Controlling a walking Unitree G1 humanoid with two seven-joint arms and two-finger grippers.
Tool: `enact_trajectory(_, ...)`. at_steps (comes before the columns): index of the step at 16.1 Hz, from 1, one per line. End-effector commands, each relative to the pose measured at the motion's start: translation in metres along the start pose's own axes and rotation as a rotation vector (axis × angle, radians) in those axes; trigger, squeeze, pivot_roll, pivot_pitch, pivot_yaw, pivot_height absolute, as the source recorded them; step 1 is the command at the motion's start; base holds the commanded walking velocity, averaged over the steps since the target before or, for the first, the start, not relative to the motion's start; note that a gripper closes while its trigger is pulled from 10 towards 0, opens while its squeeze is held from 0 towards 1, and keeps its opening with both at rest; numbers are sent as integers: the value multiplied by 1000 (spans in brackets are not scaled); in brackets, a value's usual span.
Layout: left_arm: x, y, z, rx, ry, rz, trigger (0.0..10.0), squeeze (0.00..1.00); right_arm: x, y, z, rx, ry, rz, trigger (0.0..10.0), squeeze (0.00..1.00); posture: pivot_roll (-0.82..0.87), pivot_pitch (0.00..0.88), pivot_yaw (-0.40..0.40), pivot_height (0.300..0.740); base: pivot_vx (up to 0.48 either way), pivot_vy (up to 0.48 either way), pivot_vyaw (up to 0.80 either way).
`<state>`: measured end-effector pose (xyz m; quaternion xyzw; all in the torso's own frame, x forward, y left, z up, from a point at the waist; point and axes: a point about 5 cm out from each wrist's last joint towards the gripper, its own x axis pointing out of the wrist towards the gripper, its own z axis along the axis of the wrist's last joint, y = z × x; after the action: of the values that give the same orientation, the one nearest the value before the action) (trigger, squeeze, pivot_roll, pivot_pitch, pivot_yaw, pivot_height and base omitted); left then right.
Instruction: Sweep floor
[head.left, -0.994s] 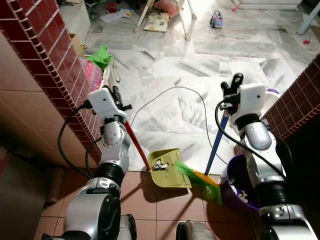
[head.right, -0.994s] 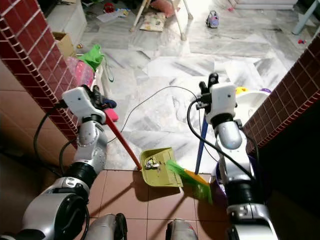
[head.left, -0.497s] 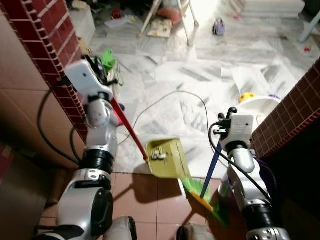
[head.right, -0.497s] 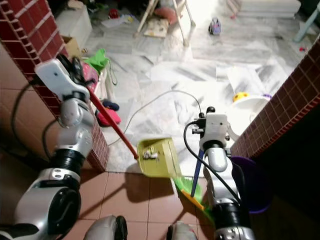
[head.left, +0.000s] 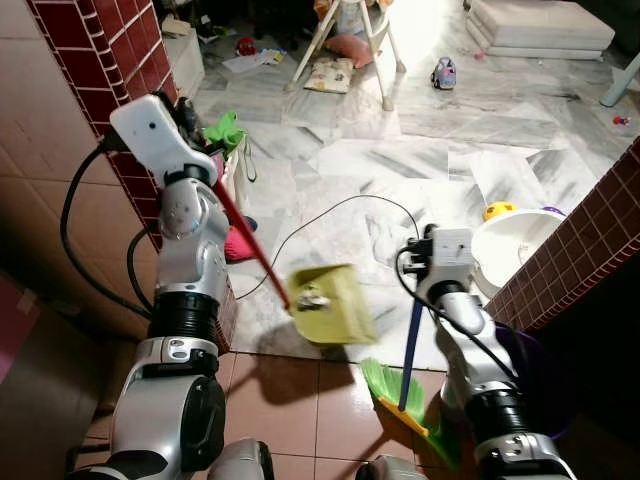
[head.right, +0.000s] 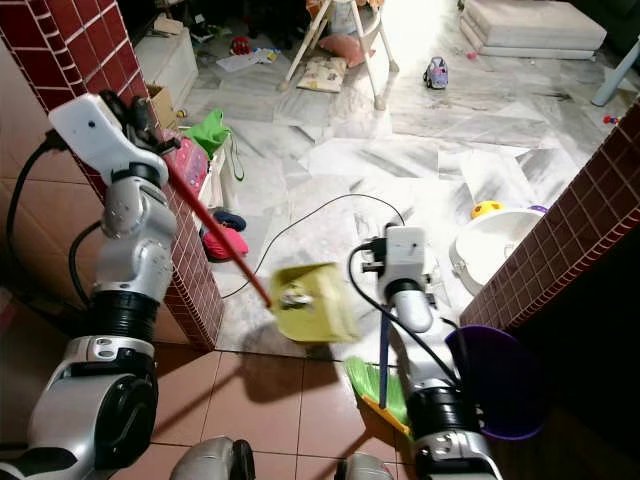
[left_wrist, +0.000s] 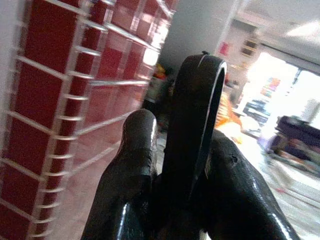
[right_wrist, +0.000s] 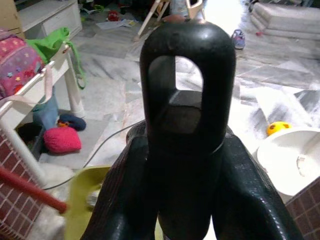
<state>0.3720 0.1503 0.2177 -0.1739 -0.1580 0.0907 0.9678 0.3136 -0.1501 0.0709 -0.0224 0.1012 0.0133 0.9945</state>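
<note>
Beside the red brick pillar, the left claw grips the red handle of a yellow-green dustpan lifted off the floor, while the right claw clasps the blue-handled broom, whose green bristles rest on the terracotta tiles just below the dustpan.

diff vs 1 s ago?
The left gripper has raised the red-handled dustpan off the tiles; it now hangs tilted in the air with debris still in it. The right gripper has dropped lower and drawn the broom back toward the robot, clear of the pan. Both grips are unchanged. The camera shifted too. The purple bin and cable look unmoved.
</note>
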Motion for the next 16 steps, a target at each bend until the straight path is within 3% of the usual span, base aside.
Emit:
enact_trajectory(1,6,-14,25,-78,-63,-64,10000,0,-13,5,-47,83,217,7,10000,0,-112,0,57,740,0,0,-800)
enact_trajectory(2,5,-14,27,-86,-68,-109,10000,0,-13,5,-49,85,224,10,10000,0,-112,0,59,740,0,0,-800)
enact_trajectory(5,5,-7,21,-10,-38,-51,10000,0,-14,3,-57,109,270,11,10000,0,-111,0,64,740,0,0,-688)
enact_trajectory(12,7,-8,26,-29,-19,-50,10000,0,-14,3,-61,111,282,17,10000,0,-115,0,68,740,0,0,0)
enact_trajectory(16,6,-9,25,-34,-6,-49,10000,0,-12,2,-59,110,281,17,10000,0,-124,0,71,740,-260,0,0)
